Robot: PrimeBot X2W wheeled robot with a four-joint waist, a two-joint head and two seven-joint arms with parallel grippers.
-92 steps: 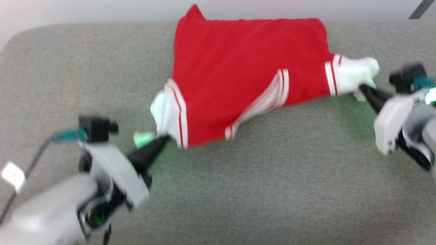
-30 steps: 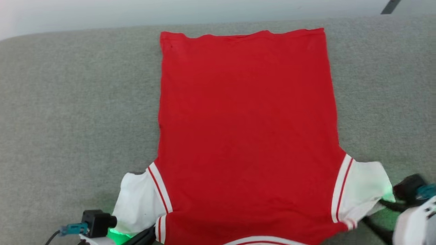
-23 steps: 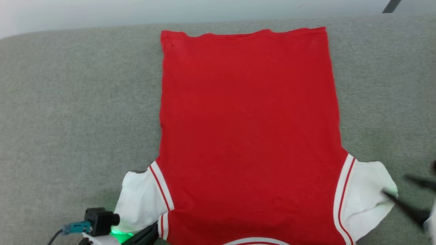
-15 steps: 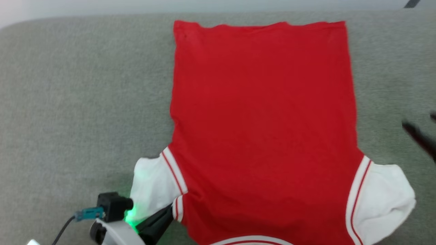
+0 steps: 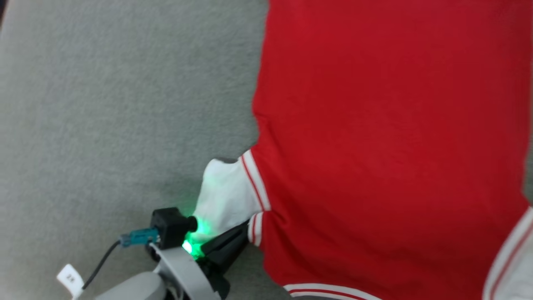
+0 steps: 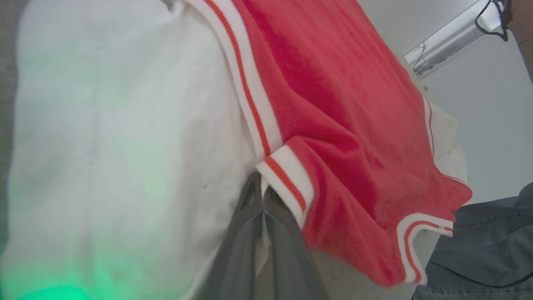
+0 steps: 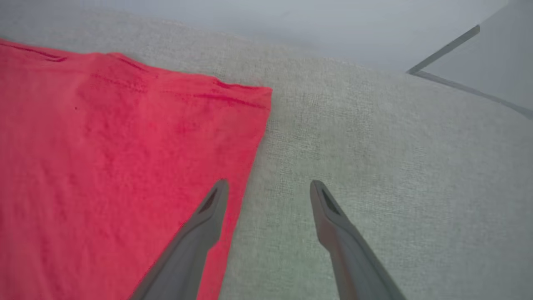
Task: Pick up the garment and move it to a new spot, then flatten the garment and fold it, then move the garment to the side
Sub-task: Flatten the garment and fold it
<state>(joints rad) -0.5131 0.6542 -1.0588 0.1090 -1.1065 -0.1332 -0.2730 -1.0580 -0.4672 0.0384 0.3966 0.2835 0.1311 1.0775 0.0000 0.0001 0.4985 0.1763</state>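
The garment [image 5: 387, 137] lies spread on the grey padded surface with its plain red back up; the print is hidden. Its white left sleeve [image 5: 225, 200] with red-white trim reaches toward my left gripper [image 5: 235, 241], which is shut on the cloth where sleeve and body meet. In the left wrist view the dark fingers [image 6: 250, 233] pinch the cloth beside the striped cuff [image 6: 287, 175]. My right gripper [image 7: 268, 185] hangs open over the garment's right edge [image 7: 254, 158], short of the hem corner [image 7: 262, 93], one finger above red cloth and the other above bare surface.
The grey padded surface [image 5: 104, 104] stretches wide to the left of the garment and to its right [image 7: 395, 146]. A pale wall rises behind it. In the left wrist view, dark denim-like cloth [image 6: 483, 250] and a metal rail [image 6: 449, 39] show at the right.
The crumpled garment got drawn out flat. My right gripper let go of the right sleeve and moved up along the right edge. The head camera swung closer and to the left.
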